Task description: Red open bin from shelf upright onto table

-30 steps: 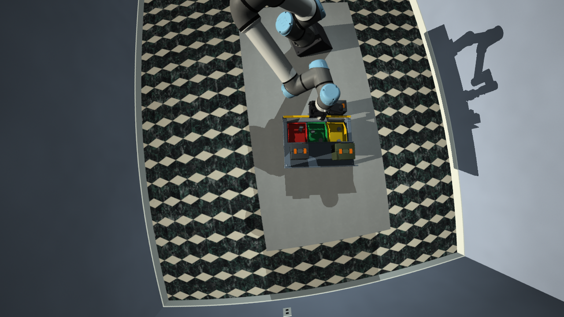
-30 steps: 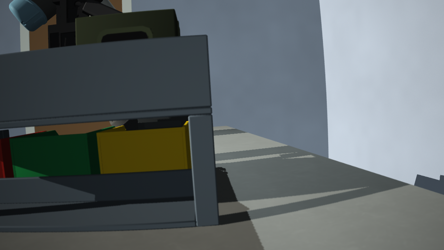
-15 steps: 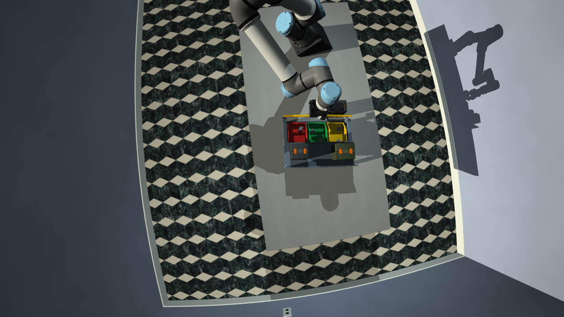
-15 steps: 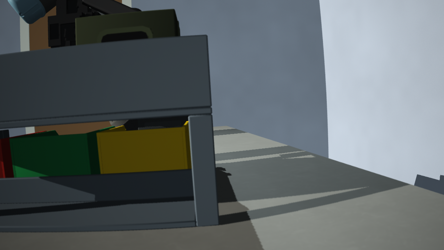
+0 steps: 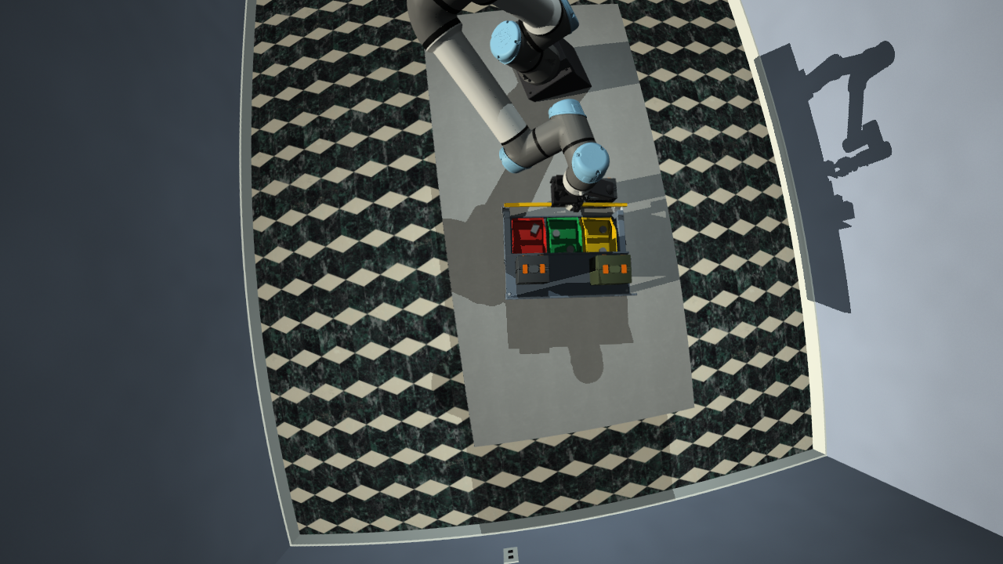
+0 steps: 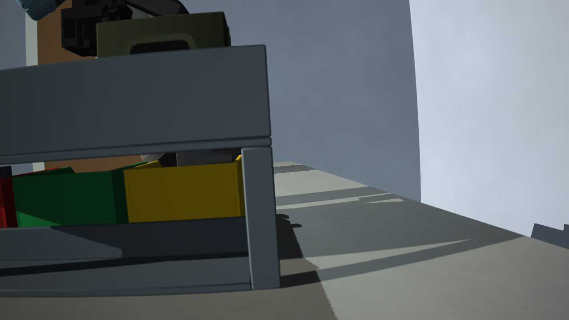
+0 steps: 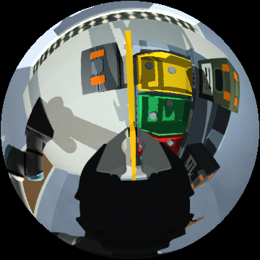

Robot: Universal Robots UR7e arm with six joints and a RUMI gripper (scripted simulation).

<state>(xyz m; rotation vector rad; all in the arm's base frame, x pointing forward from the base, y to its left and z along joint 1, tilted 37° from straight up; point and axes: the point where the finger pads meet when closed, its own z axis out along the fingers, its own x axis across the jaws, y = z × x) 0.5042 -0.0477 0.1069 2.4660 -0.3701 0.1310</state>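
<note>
red bin [image 5: 519, 245] [image 6: 7, 202] [image 7: 177, 139] upright on shelf [image 5: 507, 245] [image 6: 261, 218] [image 7: 144, 45], mouth up; long axis? can't tell, looks squarish; claw [image 5: 573, 207] [image 6: 81, 34] [image 7: 132, 128] clamped on yellow bar [image 5: 526, 204] [image 7: 129, 72] lol

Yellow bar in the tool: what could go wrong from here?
The yellow bar reaches well past both sides of the tool, so it might pivot or strike the dark grey case nearby. If it slipped, it could land on the bins. Later, the red bin, close beside the green one, may snag, and tilting it could spill the loose part inside.
</note>
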